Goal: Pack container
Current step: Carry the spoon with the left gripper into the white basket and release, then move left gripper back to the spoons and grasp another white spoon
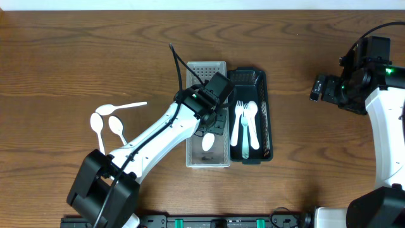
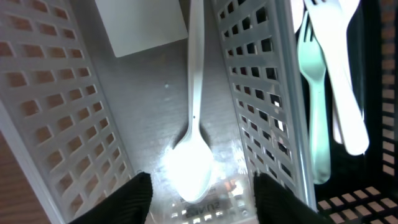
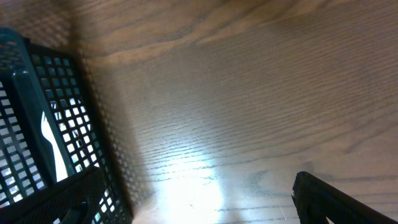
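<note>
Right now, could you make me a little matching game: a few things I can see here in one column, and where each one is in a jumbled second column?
Things
1. lone white spoon
2. forks
3. loose spoons
4. right hand

Places
A. in the dark basket
B. in the pale basket, under the left hand
C. above bare wood, right of the dark basket
D. on the table, left of the pale basket

Pairs: 1-B, 2-A, 3-D, 4-C
</note>
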